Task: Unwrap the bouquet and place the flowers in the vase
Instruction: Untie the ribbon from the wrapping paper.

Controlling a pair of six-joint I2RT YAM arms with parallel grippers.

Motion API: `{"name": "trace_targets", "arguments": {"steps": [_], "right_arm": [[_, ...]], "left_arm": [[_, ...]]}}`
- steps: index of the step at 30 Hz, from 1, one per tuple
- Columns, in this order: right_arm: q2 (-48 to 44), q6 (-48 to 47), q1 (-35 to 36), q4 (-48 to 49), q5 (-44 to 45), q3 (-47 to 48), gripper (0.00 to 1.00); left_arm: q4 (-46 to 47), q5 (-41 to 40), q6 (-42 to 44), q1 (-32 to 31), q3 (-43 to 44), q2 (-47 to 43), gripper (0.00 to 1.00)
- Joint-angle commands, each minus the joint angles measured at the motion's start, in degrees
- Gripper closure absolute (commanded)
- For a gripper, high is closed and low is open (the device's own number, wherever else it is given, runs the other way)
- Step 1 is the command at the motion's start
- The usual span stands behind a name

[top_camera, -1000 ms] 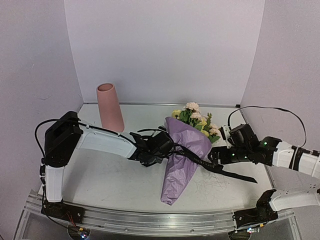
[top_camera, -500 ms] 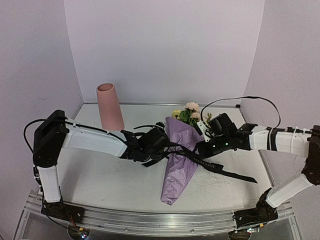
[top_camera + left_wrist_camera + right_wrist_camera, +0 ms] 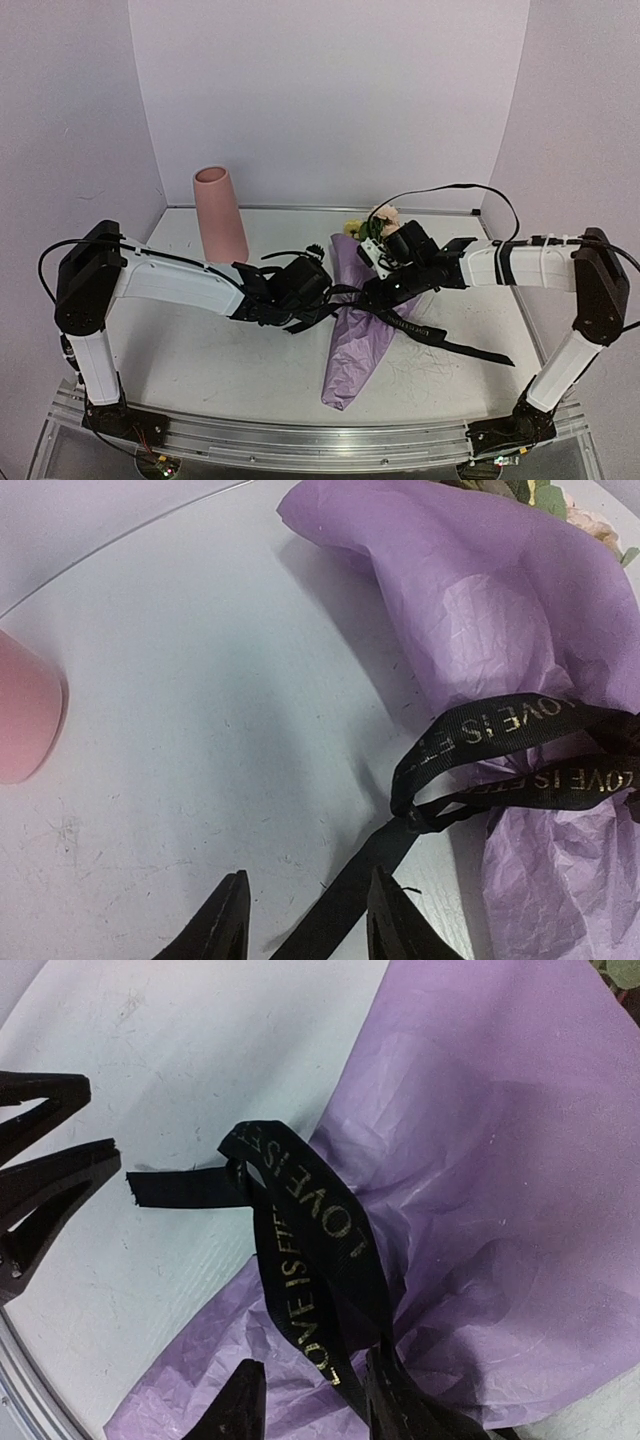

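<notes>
Pale lilac walls (image 3: 330,100) close in the white counter (image 3: 200,350) on three sides, and a metal rail (image 3: 300,440) runs along its near edge. A black cable (image 3: 450,188) arcs above the right arm. Across the bouquet (image 3: 365,320), a black ribbon (image 3: 440,340) with gold lettering is knotted round the wrapper, with one long tail trailing off to the right on the counter.

The vase (image 3: 220,215) stands upright near the back left corner, well apart from the bouquet. The top view does not show what is inside it.

The bouquet lies on the counter between the two arms, its pointed end toward the near edge. Its crinkled lilac paper cone (image 3: 500,610) is closed round the stems. The flowers (image 3: 383,215), cream, pink and yellow with green leaves, show only at the far end and are partly hidden by the right arm.

The left tool (image 3: 309,872) is beside the cone, its jaws partly spread. A ribbon tail from the knot runs between them without filling the gap. The right tool (image 3: 312,1358) is over the cone at the ribbon, with the lettered band lying between its fingers. Whether it pinches the band cannot be told.
</notes>
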Motion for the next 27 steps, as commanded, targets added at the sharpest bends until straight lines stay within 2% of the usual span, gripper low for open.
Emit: {"name": "trace_targets", "arguments": {"steps": [1,9,13,18,23,27], "right_arm": [[1.9,-1.1,0.2,-1.0,1.3,2.5,0.65],[5.0,-0.9,0.2,-1.1,1.5,2.3,0.68],[4.6,-0.7,0.2,-1.2,0.7,2.1,0.86],[-0.3,0.0,0.2,-1.3,2.1,0.7,1.0],[-8.4,0.8,0.2,-2.2,5.9,-1.2,1.0],[-15.4,1.2,0.2,-3.9,13.5,-3.1,1.0]], "left_arm": [[1.6,-1.7,0.7,-0.1,-0.5,-3.1,0.6],[1.6,-1.9,1.4,-0.1,0.5,-1.8,0.6],[1.6,-1.9,1.5,-0.1,0.8,-1.5,0.6],[1.6,-1.7,1.9,-0.1,1.3,-1.5,0.6],[1.5,-1.0,2.4,-0.1,2.5,-1.0,0.6],[1.6,0.1,2.6,-0.1,3.9,-0.1,0.6]]}}
